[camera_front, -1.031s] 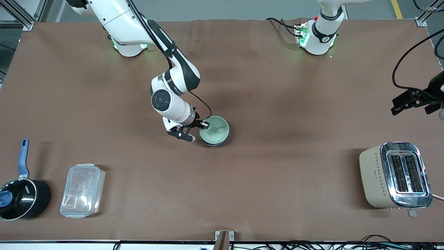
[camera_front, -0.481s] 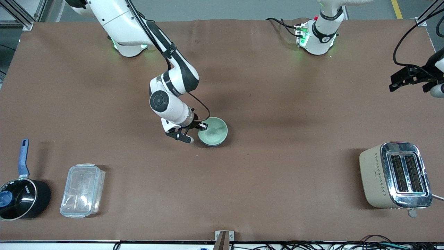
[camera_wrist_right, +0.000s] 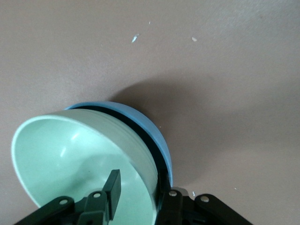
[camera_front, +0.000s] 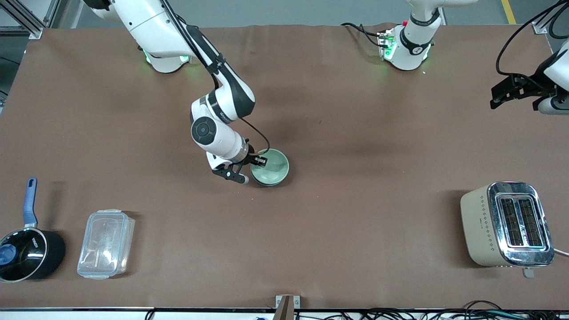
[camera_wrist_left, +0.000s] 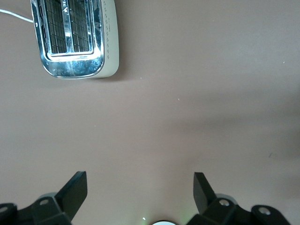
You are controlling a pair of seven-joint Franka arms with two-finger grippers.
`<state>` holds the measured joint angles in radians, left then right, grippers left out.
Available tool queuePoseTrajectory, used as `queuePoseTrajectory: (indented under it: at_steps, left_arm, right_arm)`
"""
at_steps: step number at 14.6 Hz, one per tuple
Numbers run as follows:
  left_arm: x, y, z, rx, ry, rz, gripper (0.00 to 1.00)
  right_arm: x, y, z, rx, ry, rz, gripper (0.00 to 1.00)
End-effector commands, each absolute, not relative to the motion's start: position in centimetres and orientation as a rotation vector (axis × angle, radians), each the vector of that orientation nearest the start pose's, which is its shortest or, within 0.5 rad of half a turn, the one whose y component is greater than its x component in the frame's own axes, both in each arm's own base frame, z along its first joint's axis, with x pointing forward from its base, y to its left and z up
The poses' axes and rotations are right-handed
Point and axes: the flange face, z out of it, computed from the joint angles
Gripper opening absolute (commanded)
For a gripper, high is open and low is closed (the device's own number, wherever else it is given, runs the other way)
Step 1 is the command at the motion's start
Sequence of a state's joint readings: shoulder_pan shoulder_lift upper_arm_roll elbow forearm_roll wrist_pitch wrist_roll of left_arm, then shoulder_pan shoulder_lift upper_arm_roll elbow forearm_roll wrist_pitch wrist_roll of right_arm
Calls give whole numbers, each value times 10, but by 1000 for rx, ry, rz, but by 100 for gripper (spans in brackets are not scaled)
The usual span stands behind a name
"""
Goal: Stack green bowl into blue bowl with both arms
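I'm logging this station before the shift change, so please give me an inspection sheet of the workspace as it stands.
Surface: brown table, a few pale specks.
Job's things: green bowl nested in blue bowl, mid-table.
Clutter: black saucepan and clear lidded container toward the right arm's end, both nearer the front camera; toaster toward the left arm's end.
Grippers: right pincer straddles the green bowl's rim, one finger inside, one outside; left pincer open, up over bare table near the edge, drifting toward the back.
Cables: black cable looped at the right wrist; cables by the left arm's base and along the table's front edge.
Surroundings: grey floor, metal frame posts at the corners.
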<state>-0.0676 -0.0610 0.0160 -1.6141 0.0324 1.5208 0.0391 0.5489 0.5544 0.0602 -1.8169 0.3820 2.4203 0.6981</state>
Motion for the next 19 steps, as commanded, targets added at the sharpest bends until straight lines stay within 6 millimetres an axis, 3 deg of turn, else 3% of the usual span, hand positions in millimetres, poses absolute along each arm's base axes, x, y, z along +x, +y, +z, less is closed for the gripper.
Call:
queuePoseTrajectory:
  at_steps: [1,3,5,8,9,13,14,17,18,19]
  left_arm:
    - [526,-41,634,-3127,165,21,100]
    - [526,-47,635,-3129,177,7,100]
    - [526,-52,636,-3130,173,2,100]
    - [527,-51,634,-3126,158,6,100]
    - [529,-51,631,-3126,156,14,100]
    - [532,-52,634,-3121,160,-1,100]
    - [532,-51,634,-3119,158,-1,100]
    - [530,-52,634,-3118,167,15,100]
    - [530,-52,634,-3116,167,18,100]
    - [530,-52,634,-3117,167,15,100]
  right_arm:
    - [544,368,267,-2801,565,236,40]
    - [551,359,279,-2804,572,281,42]
    - [559,346,298,-2795,584,296,53]
    - [574,311,342,-2777,601,256,60]
    - [582,292,359,-2767,590,221,63]
    - [612,166,420,-2810,644,86,85]
    - [614,143,432,-2858,621,37,88]
    - [608,74,471,-2939,574,-24,92]
    - [600,40,496,-2972,535,-55,100]
    - [591,18,514,-3009,517,-68,100]
